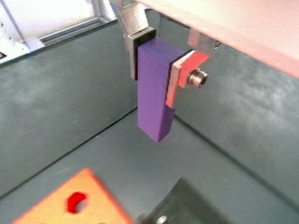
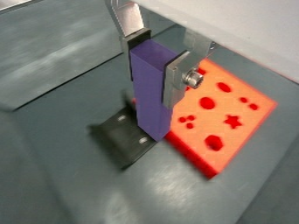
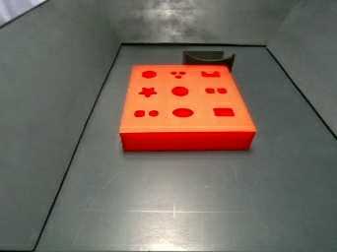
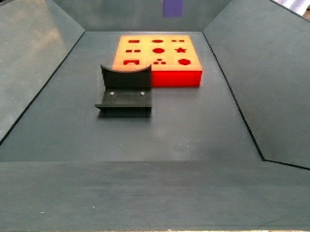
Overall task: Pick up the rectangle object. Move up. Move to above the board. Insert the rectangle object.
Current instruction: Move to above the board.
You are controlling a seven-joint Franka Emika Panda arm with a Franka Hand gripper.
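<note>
My gripper (image 1: 160,68) is shut on the rectangle object (image 1: 155,92), a slim purple block hanging upright between the silver fingers. It shows in both wrist views (image 2: 152,87). The block hangs well above the floor. In a side view only its lower end (image 4: 172,7) shows at the frame's top edge, above the far side of the board; the gripper is out of frame there. The red-orange board (image 3: 184,103) lies flat on the floor with darker red cutouts. It also shows below the block in a wrist view (image 2: 233,114) and in a side view (image 4: 158,54).
The dark fixture (image 4: 123,89) stands on the floor against one side of the board, also seen in a wrist view (image 2: 122,136) and in a side view (image 3: 207,57). Grey sloping walls (image 3: 66,118) enclose the dark floor.
</note>
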